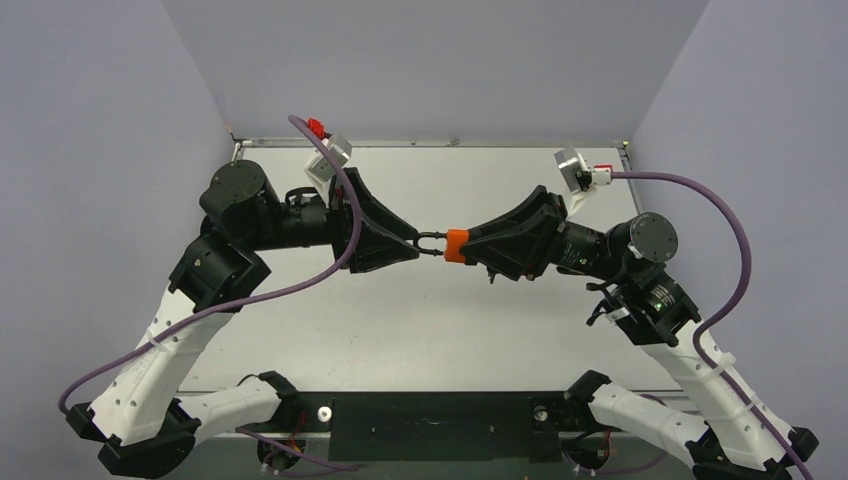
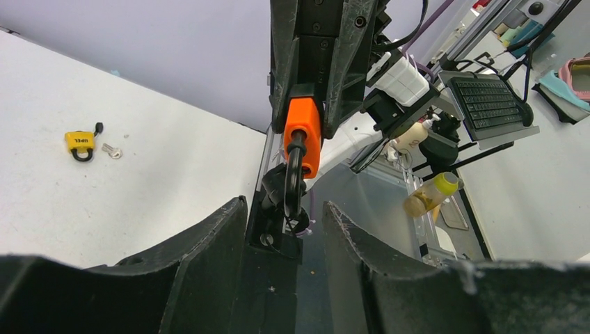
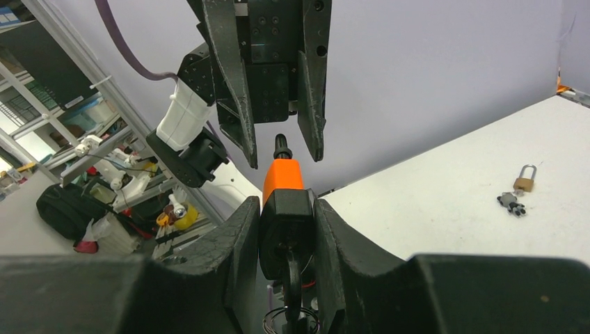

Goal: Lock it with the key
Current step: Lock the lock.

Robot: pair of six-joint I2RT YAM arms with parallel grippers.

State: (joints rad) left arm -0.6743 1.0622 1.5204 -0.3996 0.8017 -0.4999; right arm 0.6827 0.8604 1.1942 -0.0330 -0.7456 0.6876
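**Top external.** The left gripper [image 1: 420, 243] and right gripper [image 1: 468, 246] are meeting tip to tip in the air above the table [image 1: 400, 330]. The orange padlock [image 1: 457, 245] is sitting at the right gripper's tips. Its black shackle [image 1: 432, 243] is pointing into the left gripper. The finger gaps are too small to judge here.

**Left wrist.** The left fingers [image 2: 209, 236] are standing apart, with the shackle hanging in the gap between them and nothing clamped. Only this view is showing a yellow padlock [image 2: 81, 142] and a small key [image 2: 111, 150], lying just beside each other on the table.

**Right wrist.** The right fingers [image 3: 236, 229] are pressing on both sides of the padlock's body. A dark key [image 3: 292, 275] with a ring is hanging beneath it. Opposite, the left jaws are standing spread on either side of the shackle tip, which is touching neither. Only this view is showing a brass padlock [image 3: 526, 178] and a bunch of keys [image 3: 511, 204], lying on the table at right.
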